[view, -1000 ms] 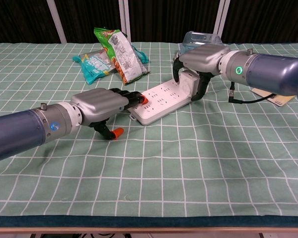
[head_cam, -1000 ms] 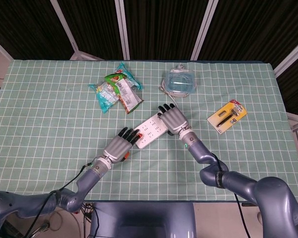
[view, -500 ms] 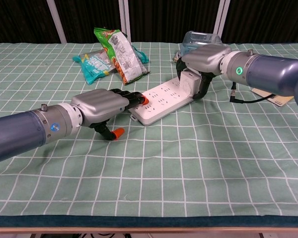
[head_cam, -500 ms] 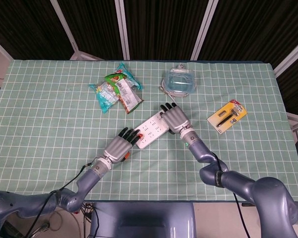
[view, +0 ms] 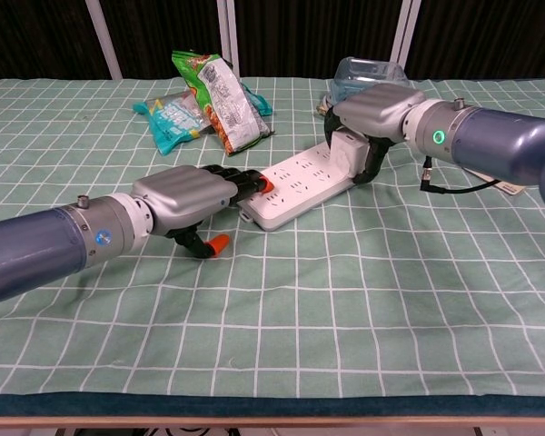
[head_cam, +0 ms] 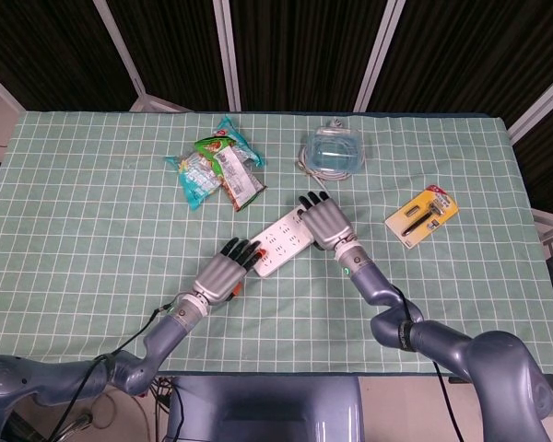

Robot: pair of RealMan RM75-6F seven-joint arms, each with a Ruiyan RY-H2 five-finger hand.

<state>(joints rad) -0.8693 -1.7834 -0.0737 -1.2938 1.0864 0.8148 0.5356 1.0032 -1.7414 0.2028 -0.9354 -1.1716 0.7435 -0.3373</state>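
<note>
Our left hand (view: 186,197) rests flat-fingered on the white power strip's (view: 300,186) near end; our right hand (view: 374,113) grips the plug-in adapter on its far end.

right hand (view: 368,118): you've closed it on the plug-in adapter at the far end of the strip (view: 295,186); a second ago its fingers arched open above that end.
strip: far end nudged slightly toward the frame's upper right.
left hand (view: 186,200): crept slightly right along the near end.
</note>
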